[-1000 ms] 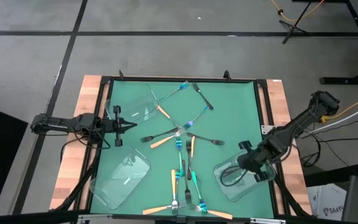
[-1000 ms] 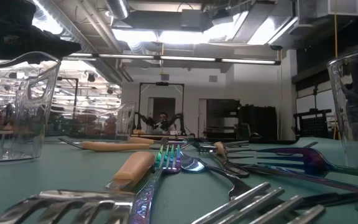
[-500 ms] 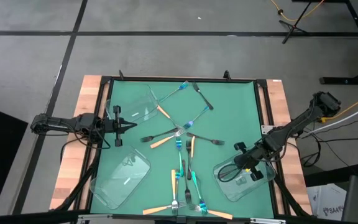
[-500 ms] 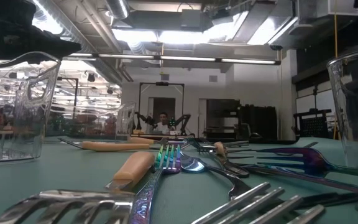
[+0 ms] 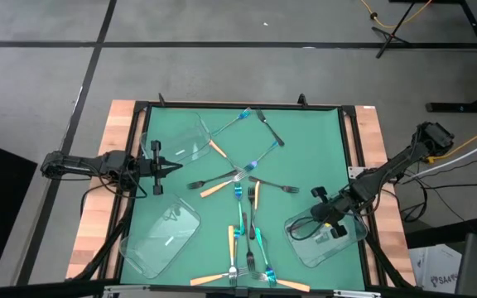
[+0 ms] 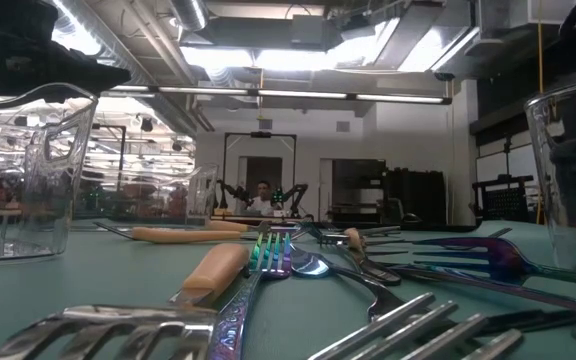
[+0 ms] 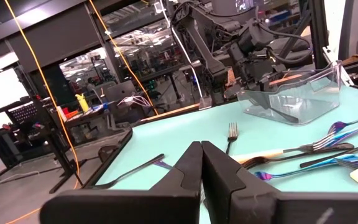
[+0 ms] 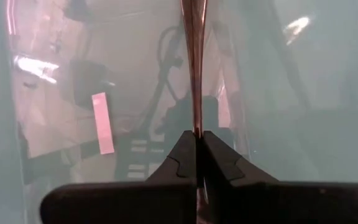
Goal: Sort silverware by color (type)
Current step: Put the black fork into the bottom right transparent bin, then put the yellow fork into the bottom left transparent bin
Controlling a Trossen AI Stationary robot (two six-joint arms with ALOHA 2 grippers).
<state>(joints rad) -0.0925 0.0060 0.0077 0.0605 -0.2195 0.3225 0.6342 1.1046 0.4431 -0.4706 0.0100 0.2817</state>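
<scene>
Right claw lowers a fork into the clear tray

The right gripper (image 5: 315, 223) is clamped on a slim dark-handled fork (image 8: 194, 68) over the clear plastic rectangular tray (image 5: 338, 247), presumably its colour bin; the tines are hidden. Other forks (image 5: 240, 217) lie mid-mat. The left gripper (image 5: 175, 166), pinched together and empty, waits at the table's edge.

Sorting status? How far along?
Little looks done: forks lie scattered mid-mat, outside the three clear trays. In hand: right hand, over the right tray, shut on a slim piece. Left hand waits shut. Nearly all remain.
</scene>
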